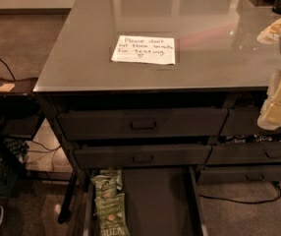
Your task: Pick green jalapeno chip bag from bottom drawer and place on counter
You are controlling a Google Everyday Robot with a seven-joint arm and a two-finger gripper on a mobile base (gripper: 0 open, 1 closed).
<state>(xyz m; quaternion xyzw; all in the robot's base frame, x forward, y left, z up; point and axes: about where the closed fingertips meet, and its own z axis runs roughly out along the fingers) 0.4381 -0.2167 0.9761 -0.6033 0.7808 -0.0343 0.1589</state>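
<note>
The bottom drawer [155, 200] is pulled out at the bottom centre, with a dark flat floor. The green jalapeno chip bag [112, 214] lies along the drawer's left side, its white block lettering at the near end. Paler green bags [105, 182] lie just behind it. The counter [204, 58] fills the upper part of the view and bears a white handwritten note [144, 49]. My gripper [279, 102] shows as a pale cream shape at the right edge, over the counter's front right corner, well above and to the right of the drawer. Nothing is seen in it.
Closed dark drawer fronts with bar handles [143, 124] stack above the open drawer, with more on the right [276, 153]. A black cable [238, 199] runs over the floor at the right. A low dark stand [10, 90] and wires sit at the left.
</note>
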